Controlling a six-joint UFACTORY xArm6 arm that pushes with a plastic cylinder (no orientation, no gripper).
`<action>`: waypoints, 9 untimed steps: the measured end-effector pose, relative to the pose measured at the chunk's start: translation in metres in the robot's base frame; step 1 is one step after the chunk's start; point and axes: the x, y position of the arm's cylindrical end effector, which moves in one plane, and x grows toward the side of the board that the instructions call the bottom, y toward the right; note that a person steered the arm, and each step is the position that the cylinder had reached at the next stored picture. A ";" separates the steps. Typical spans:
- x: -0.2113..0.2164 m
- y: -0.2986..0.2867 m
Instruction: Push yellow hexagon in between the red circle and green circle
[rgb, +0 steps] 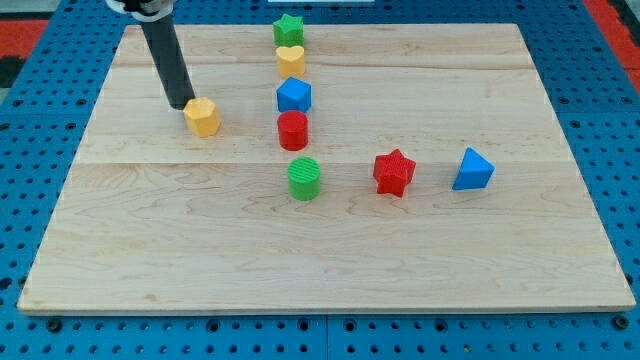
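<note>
my tip (182, 104) | tool: plain rod, holds nothing | touching yellow hexagon (203, 117) at its upper-left side

Bright even light, soft short shadows (no glare); sharp pic

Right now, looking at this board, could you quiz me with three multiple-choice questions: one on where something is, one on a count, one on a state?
1. My tip is where relative to the yellow hexagon?
A. at its upper left
B. at its right
C. below it

2. How many red blocks?
A. one
B. two
C. three

3. The gap between red circle and green circle is:
A. holding the hexagon
B. holding a blue block
C. unoccupied

Answers: 1 A, the rod ends beside the hexagon's upper-left edge. 2 B, red circle and red star. 3 C, bare wood shows between them.
</note>
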 end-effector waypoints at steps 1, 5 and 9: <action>0.039 0.055; 0.076 0.027; 0.090 0.056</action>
